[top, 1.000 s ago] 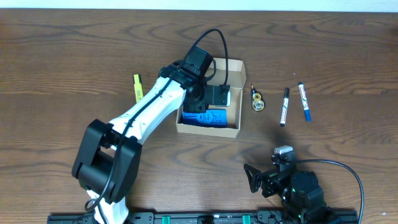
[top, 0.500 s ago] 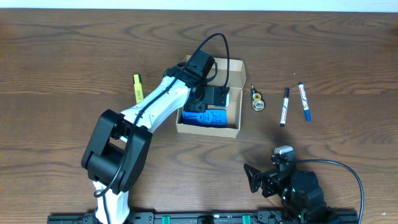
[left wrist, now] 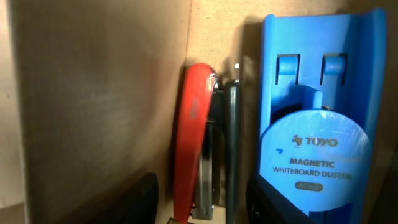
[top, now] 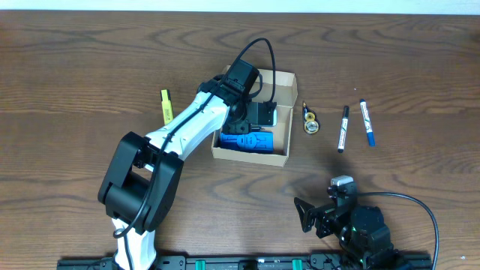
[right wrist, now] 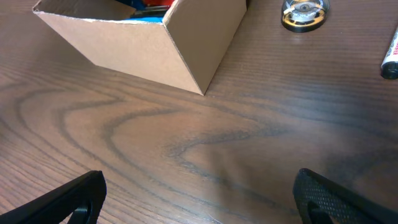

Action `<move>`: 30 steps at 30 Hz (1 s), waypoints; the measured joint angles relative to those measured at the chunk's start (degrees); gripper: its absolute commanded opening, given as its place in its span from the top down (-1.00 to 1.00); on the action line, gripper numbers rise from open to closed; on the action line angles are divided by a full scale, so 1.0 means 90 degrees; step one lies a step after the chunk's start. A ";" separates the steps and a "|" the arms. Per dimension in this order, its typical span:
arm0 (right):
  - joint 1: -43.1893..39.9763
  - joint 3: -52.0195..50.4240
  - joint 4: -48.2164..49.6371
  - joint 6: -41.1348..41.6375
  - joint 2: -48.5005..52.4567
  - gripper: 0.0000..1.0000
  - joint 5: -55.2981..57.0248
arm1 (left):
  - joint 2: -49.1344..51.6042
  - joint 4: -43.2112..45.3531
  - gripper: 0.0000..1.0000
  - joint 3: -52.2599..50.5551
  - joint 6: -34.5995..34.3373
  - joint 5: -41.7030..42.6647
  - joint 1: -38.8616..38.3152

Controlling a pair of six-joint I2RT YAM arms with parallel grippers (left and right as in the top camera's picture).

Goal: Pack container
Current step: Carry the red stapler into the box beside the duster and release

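Note:
The container [top: 252, 156] is a tan cardboard box, open, at the table's middle; its corner shows in the right wrist view [right wrist: 155, 50]. Inside lie a blue whiteboard duster [top: 247, 141] [left wrist: 320, 124] and a red stapler [left wrist: 193, 143] set against the box wall [left wrist: 99, 93]. My left gripper [top: 251, 120] [left wrist: 205, 208] reaches down into the box. Its fingers are open on either side of the stapler, with small gaps. My right gripper [top: 304, 214] [right wrist: 199, 199] is open and empty, low over the table near the front edge.
A yellow highlighter [top: 166, 106] lies left of the box. To the right lie a round gold item [top: 309, 120] [right wrist: 303, 14], a black marker [top: 343, 128] [right wrist: 392, 56] and a blue marker [top: 367, 121].
The left arm's lower links swung a little to the right. Its gripper has stayed in the box. The right arm has not moved.

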 measured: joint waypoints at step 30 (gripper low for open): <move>0.0000 0.0000 0.0000 0.0000 0.0000 -0.99 0.0000 | -0.2739 -0.0452 -0.05 0.0002 -0.4864 -0.1433 0.1926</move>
